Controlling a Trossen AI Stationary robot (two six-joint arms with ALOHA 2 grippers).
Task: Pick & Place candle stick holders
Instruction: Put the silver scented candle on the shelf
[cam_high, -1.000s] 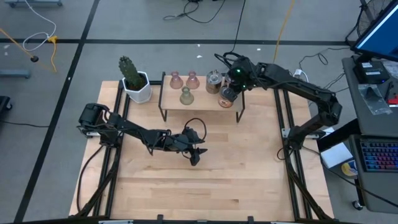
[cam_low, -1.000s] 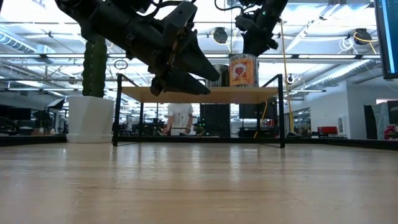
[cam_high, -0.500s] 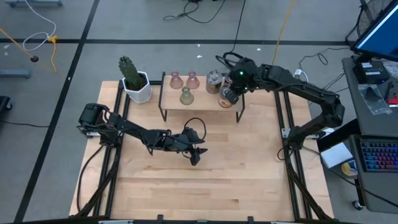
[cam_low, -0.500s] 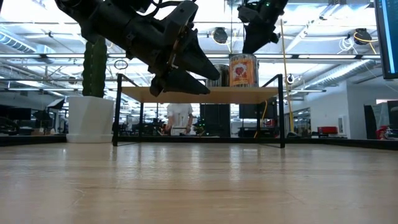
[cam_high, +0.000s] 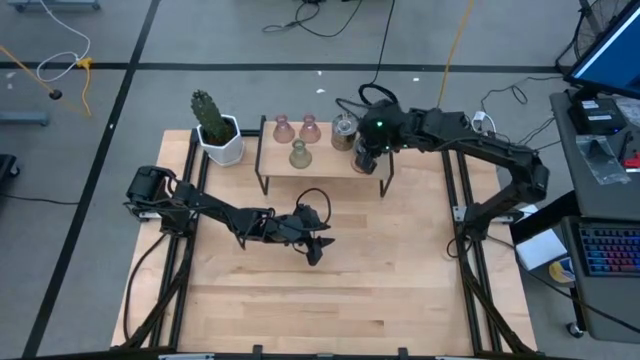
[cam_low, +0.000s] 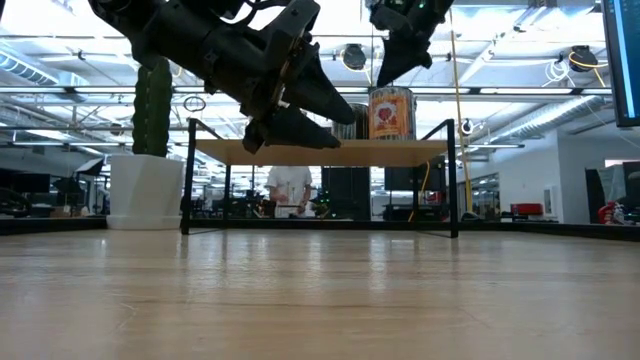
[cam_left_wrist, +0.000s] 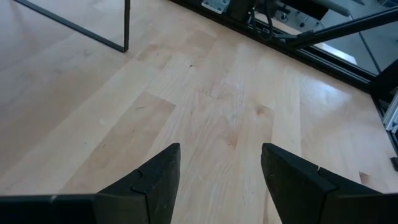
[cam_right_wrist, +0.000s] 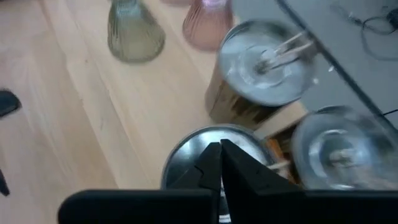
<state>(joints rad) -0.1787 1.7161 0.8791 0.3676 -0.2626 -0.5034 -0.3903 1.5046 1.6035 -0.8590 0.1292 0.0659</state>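
On a small wooden shelf (cam_high: 325, 165) at the table's far side stand two pale pink holders (cam_high: 283, 127) (cam_high: 310, 127), an olive-green one (cam_high: 299, 153) and three silver round ones (cam_right_wrist: 267, 62) (cam_right_wrist: 339, 149) (cam_right_wrist: 186, 152). My right gripper (cam_right_wrist: 221, 155) is shut just over the nearest silver holder at the shelf's right end. In the low view its tips (cam_low: 385, 78) stand slightly above that holder's top (cam_low: 390, 112). My left gripper (cam_left_wrist: 221, 168) waits open above the bare middle of the table (cam_high: 315, 250).
A green cactus in a white pot (cam_high: 212, 125) stands at the far left beside the shelf. The shelf rests on thin black metal legs (cam_low: 187, 180). Black frame rails (cam_high: 455, 200) run along both table sides. Bare wood lies in front of the shelf.
My right gripper has swung a little toward the table's left above the shelf's right end, rising slightly, and its fingers have come together. The silver holder beneath it has stayed on the shelf.
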